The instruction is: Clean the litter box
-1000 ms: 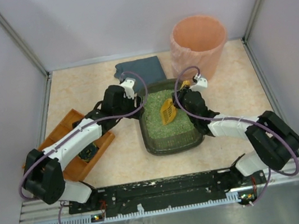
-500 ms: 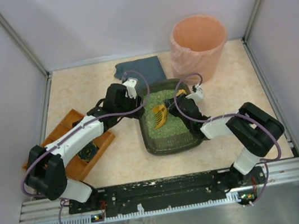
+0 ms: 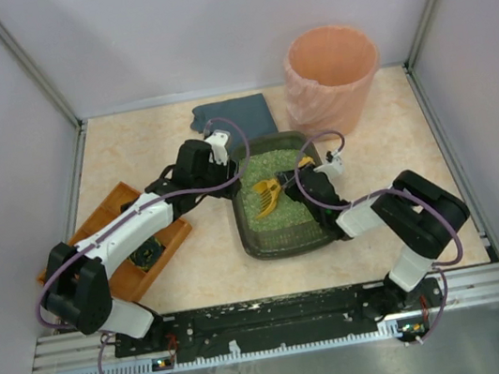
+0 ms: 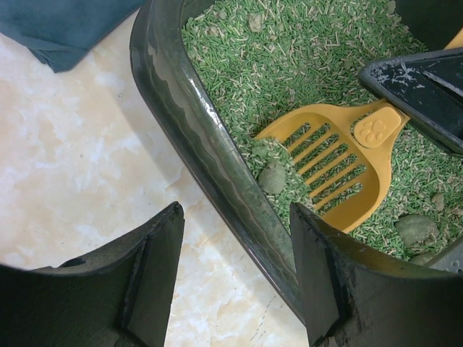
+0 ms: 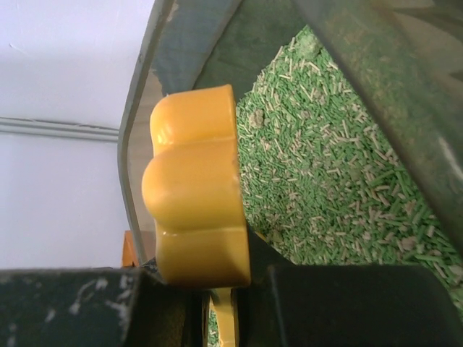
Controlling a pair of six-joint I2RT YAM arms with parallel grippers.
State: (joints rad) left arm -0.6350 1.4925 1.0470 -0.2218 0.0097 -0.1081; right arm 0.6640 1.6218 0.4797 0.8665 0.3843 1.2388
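Left wrist view: my left end effector (image 4: 235, 242) stands half open, its fingers straddling the litter box (image 4: 163, 108) wall, one over the counter (image 4: 72, 181), one inside. Just ahead of it the scoop (image 4: 340, 170) lies in the litter with a clump (image 4: 273, 176) at its lip. My right end effector (image 5: 210, 293) is clamped tight on the scoop's handle.

We find the litter box (image 3: 287, 245) crowded: scoop (image 3: 266, 196) mid-box, right gripper (image 3: 309, 174) in over the right rim, left gripper (image 3: 229, 157) straddling the far-left wall. Its near and far ends are open from above. Bin (image 3: 330, 75) blocks the far-right corner; cloth (image 3: 233, 114) lies just behind. Wooden tray (image 3: 130, 282) & left arm (image 3: 132, 226) fill the left side. We see bare table (image 3: 216, 273) in front, btwn the arms, & far left.
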